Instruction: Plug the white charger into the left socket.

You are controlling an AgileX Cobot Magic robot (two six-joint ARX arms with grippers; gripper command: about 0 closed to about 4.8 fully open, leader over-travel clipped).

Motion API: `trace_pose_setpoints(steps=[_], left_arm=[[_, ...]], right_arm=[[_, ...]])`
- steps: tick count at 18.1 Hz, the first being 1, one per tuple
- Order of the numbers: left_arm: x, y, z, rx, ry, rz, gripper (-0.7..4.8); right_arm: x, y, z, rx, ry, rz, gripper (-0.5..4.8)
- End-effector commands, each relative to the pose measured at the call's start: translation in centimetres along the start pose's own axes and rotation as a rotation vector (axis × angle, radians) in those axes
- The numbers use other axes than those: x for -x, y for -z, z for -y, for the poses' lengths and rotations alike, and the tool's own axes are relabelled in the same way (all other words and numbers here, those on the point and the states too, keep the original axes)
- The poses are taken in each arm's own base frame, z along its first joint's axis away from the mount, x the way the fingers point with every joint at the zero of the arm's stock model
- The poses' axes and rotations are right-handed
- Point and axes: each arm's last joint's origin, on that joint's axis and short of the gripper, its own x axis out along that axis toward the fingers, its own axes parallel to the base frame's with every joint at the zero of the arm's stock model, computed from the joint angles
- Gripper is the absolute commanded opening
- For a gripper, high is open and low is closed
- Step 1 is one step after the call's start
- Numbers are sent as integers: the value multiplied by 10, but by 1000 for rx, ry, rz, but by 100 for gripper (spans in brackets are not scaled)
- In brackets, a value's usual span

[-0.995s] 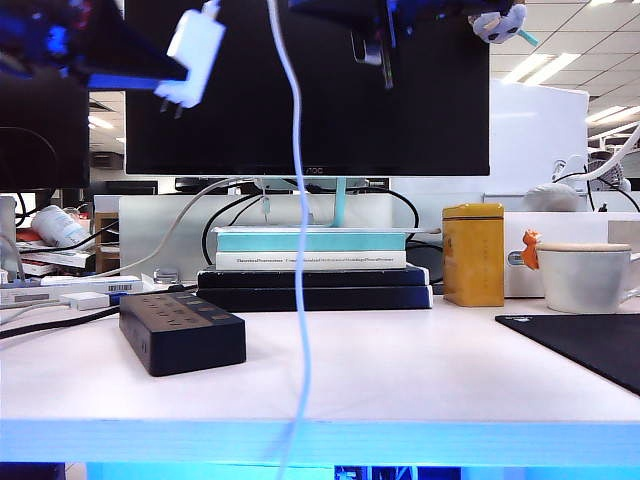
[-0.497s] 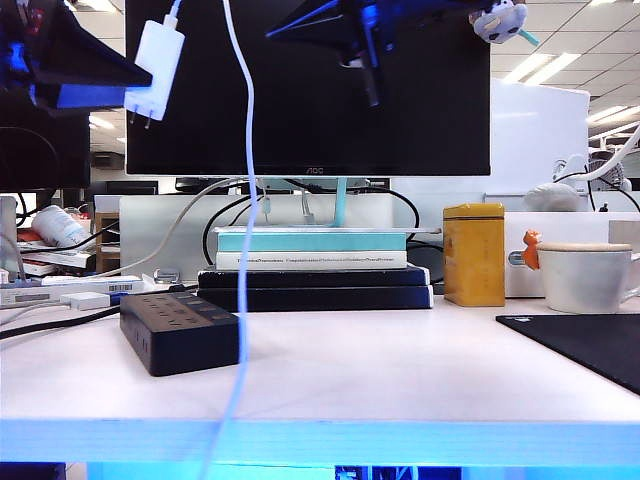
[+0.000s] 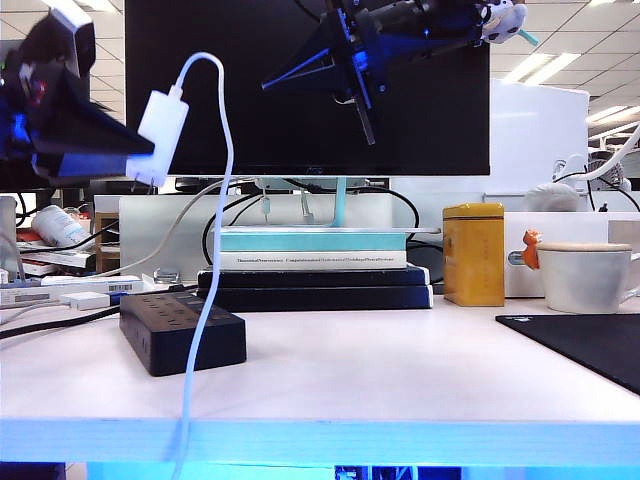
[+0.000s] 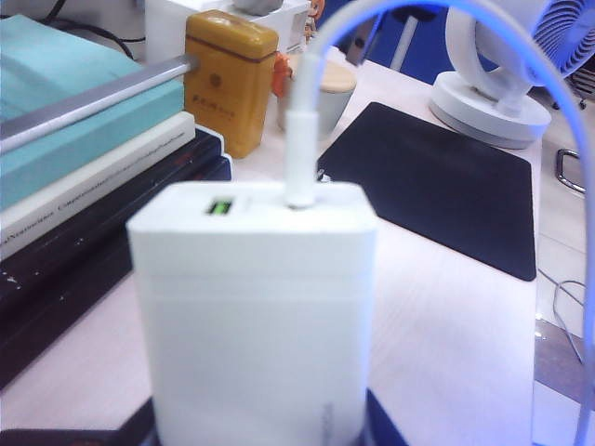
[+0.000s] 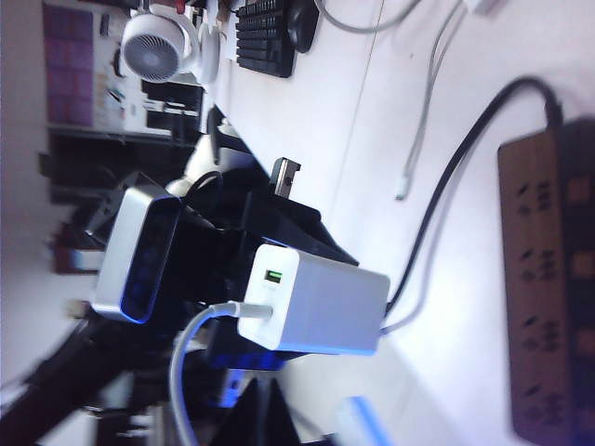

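White surface, office room with ceiling lights. Black power strip near its left edge. Left hand aloft above it, pinching the white charger, cable hanging. Right hand high before monitor, pressed together, empty.

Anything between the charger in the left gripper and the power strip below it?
Nothing solid: in the exterior view the white charger, held in the left gripper, hangs over the black power strip with open air between; its cable drapes alongside.
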Motion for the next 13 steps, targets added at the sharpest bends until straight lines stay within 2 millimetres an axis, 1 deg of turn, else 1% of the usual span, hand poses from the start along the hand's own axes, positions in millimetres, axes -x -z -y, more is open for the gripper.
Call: trace_pose_setpoints(steps=[1,2,3,9,13], left_arm=[[-3,1,-5,-42,62,43,210],[-4,0,-5,-48,73,49,209],[-4,-1,-5,-67,126,75,209],[-4,-3,-5,-30,128,79,209],[-4,-3,-5,-34,145,86,209]], right_arm=[[0,-1,-2,157,13,18,-2],[0,0,-2,168,20,19,-2],[0,0,-1,182,32,17,-2],[0,2,1,203,37,5,-2],[0,3,-1,335,-6,-27,-1]])
